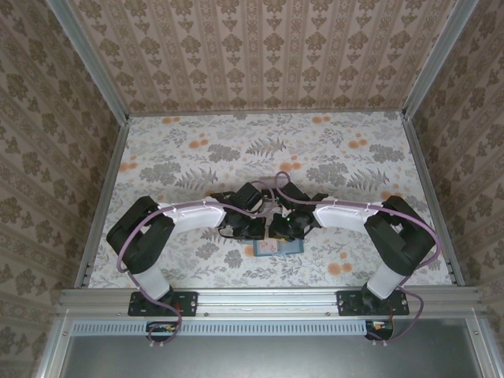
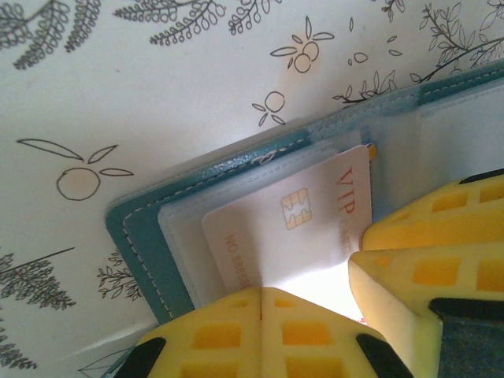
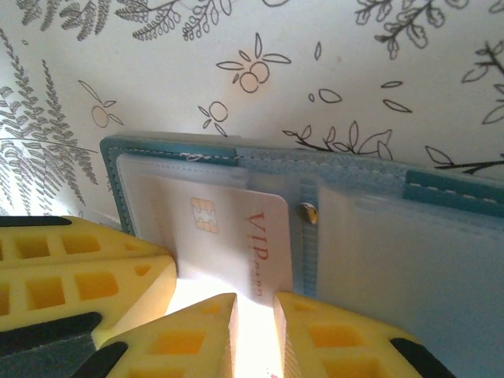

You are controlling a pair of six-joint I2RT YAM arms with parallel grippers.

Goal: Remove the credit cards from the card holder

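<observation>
Yellow left jaws closed, tips down at card [image 3: 232, 236] near-left edge. Right jaws slightly parted astride its near end; grip unconfirmed. Card sits in open holder [image 3: 441, 193] on table [image 3: 142, 63], long axis toward right jaws. We judge right jaws nearer.

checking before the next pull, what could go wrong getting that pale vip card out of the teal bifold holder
1. The pale pinkish-white VIP card lies flat, partly under the clear sleeve of the teal bifold card holder; the right gripper, fingers slightly apart at its edge, may slip off.
2. The shut left gripper seems to sit on the card, possibly pinning it.
3. The two grippers stand very close and may collide.
</observation>
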